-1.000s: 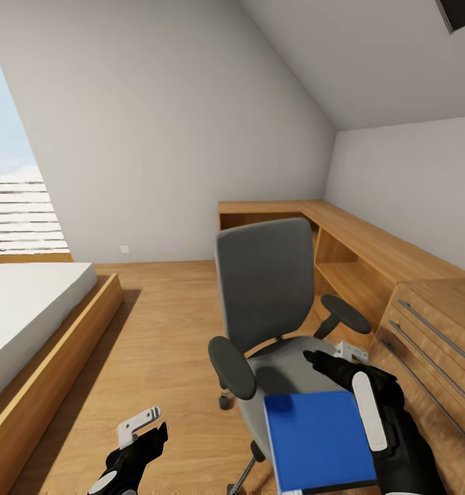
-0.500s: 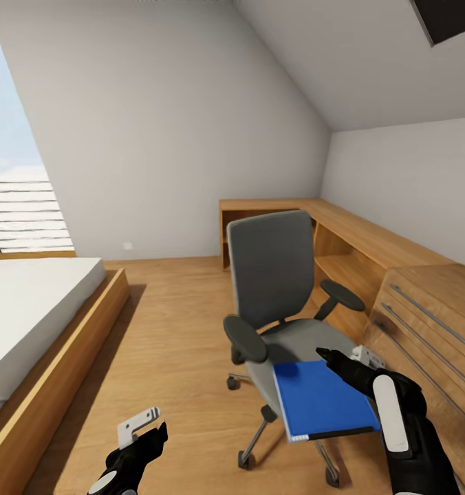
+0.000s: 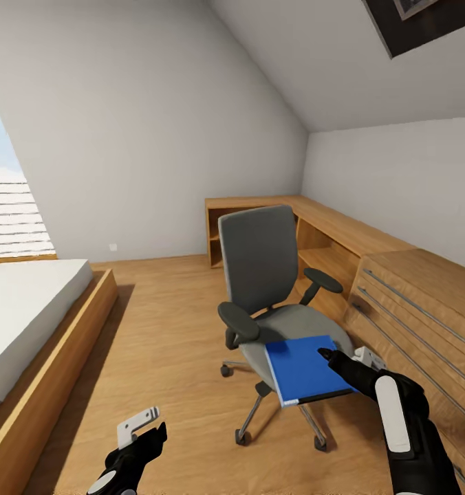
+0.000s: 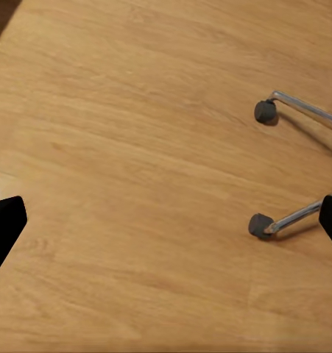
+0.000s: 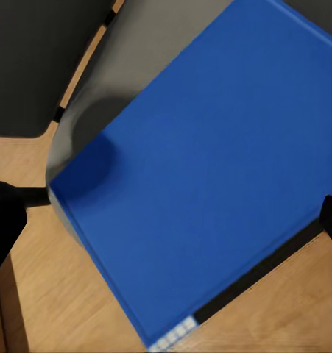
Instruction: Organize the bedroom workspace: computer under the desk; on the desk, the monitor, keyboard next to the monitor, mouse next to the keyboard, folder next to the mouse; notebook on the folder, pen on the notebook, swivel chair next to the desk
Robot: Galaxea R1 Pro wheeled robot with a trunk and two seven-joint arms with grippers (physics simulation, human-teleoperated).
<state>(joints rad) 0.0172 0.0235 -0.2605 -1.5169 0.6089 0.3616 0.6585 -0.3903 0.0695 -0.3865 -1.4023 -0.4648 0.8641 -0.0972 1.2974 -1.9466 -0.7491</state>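
Your right gripper (image 3: 344, 356) is hovering at the folder's (image 3: 303, 368) near edge, fingers spread wide, gripping nothing. Your left gripper (image 3: 144, 426) is hanging spread over bare floor (image 4: 136, 147), empty. Folder is lying flat on the chair (image 3: 274, 295) seat, overhanging its front. No readable writing showing. Desk (image 3: 342, 234) is sitting behind the chair.

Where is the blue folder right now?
In the head view, the blue folder lies on the grey chair's seat, by the right gripper, near the wooden drawers.
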